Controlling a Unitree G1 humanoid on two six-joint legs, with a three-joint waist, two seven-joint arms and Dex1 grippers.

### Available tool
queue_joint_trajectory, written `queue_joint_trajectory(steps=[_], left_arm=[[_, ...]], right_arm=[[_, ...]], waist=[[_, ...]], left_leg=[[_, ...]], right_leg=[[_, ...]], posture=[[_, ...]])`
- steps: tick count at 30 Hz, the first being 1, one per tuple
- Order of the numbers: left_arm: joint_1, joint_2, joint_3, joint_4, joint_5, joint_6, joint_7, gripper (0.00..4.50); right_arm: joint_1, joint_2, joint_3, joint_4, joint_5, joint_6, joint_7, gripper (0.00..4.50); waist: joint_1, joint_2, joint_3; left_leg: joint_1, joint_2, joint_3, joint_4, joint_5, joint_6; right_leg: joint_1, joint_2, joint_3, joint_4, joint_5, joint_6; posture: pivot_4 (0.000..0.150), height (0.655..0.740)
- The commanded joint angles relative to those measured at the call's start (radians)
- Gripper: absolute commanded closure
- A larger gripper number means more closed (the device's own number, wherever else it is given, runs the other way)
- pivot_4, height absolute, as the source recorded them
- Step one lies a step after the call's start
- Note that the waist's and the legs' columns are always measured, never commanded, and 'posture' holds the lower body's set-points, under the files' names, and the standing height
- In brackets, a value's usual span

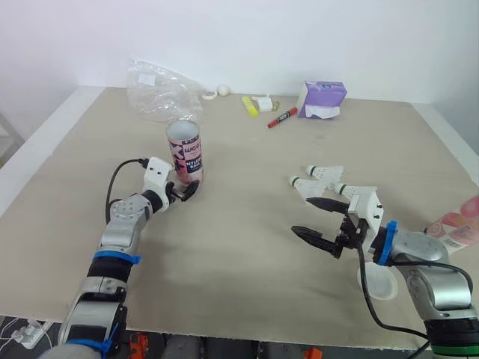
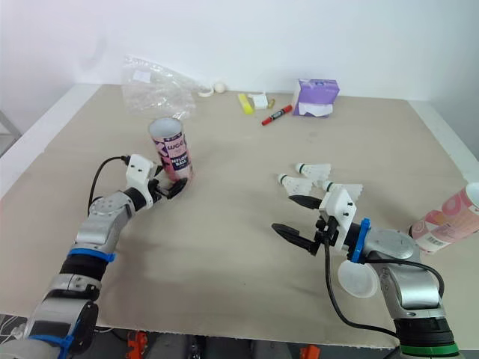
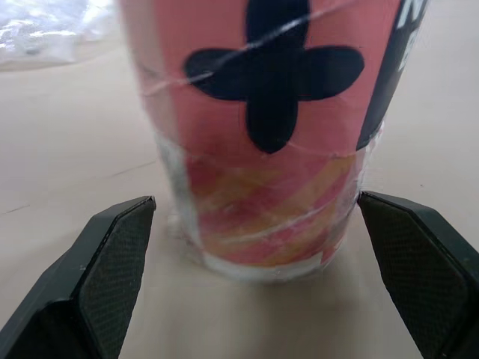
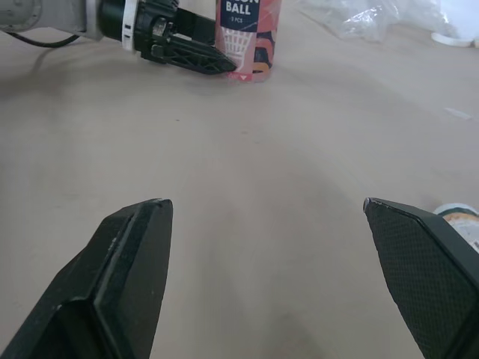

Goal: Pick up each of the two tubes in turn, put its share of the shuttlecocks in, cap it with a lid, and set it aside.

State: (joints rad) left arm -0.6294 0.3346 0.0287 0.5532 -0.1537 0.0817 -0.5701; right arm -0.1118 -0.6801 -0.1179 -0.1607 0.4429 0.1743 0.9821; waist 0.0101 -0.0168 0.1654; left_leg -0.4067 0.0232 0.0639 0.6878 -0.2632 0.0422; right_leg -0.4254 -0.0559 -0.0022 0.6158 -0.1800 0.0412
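A pink tube (image 1: 185,152) stands upright and open-topped on the left of the table. My left gripper (image 1: 185,191) is open around its base, one finger on each side (image 3: 112,262), not closed on it. Three white shuttlecocks (image 1: 320,181) lie right of centre. My right gripper (image 1: 318,218) is open just in front of them, holding nothing. A second pink tube (image 1: 456,230) stands upright at the table's right edge. A white lid (image 1: 380,283) lies flat beside my right wrist.
At the back stand a crumpled clear plastic bag (image 1: 161,90), a purple box (image 1: 322,99), a red marker (image 1: 282,117), a yellow item (image 1: 249,105) and small white bits. Bare table (image 1: 239,247) lies between the arms.
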Motion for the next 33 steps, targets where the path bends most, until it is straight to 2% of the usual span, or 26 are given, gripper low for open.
queue_joint_trajectory(steps=[1, 11, 19, 31, 33], left_arm=[[-0.063, -0.002, -0.003, 0.074, 0.016, -0.059, -0.021, 0.0], [-0.213, -0.026, -0.012, 0.339, 0.038, -0.169, -0.089, 0.0], [-0.345, -0.054, 0.03, 0.532, 0.027, -0.199, -0.059, 0.0], [-0.373, -0.076, 0.027, 0.623, 0.055, -0.272, -0.098, 0.0], [-0.368, -0.076, 0.032, 0.624, 0.055, -0.282, -0.095, 0.52]], right_arm=[[-0.002, -0.001, -0.017, -0.033, 0.001, -0.017, -0.004, 0.12], [0.004, 0.007, -0.009, -0.042, -0.008, -0.019, -0.011, 0.12], [0.008, 0.009, -0.013, -0.058, -0.008, -0.008, -0.02, 0.12], [0.02, 0.002, -0.017, -0.084, -0.003, 0.008, -0.032, 0.12], [0.022, 0.002, -0.017, -0.088, -0.003, 0.011, -0.034, 0.0]], waist=[[0.0, 0.0, 0.0], [0.0, 0.0, 0.0], [0.0, -0.001, 0.0], [0.0, -0.001, 0.001], [0.0, -0.001, 0.001]], left_leg=[[0.0, 0.0, 0.0, 0.0, 0.0, 0.0], [-0.001, -0.001, 0.0, 0.0, 0.0, 0.0], [-0.001, -0.001, 0.0, 0.0, 0.0, 0.0], [-0.001, -0.001, 0.0, 0.0, 0.0, 0.0], [-0.001, -0.001, 0.0, 0.0, 0.0, 0.0]], right_leg=[[0.0, 0.0, 0.0, 0.0, 0.0, 0.0], [0.0, 0.0, 0.0, 0.0, 0.0, 0.001], [0.0, 0.0, 0.0, 0.0, 0.0, 0.001], [0.0, 0.0, 0.0, 0.0, 0.0, 0.002], [0.0, 0.0, 0.0, 0.0, 0.0, 0.002]], posture=[[0.15, 0.74], [0.15, 0.74], [0.15, 0.74], [0.15, 0.74], [0.15, 0.74]])
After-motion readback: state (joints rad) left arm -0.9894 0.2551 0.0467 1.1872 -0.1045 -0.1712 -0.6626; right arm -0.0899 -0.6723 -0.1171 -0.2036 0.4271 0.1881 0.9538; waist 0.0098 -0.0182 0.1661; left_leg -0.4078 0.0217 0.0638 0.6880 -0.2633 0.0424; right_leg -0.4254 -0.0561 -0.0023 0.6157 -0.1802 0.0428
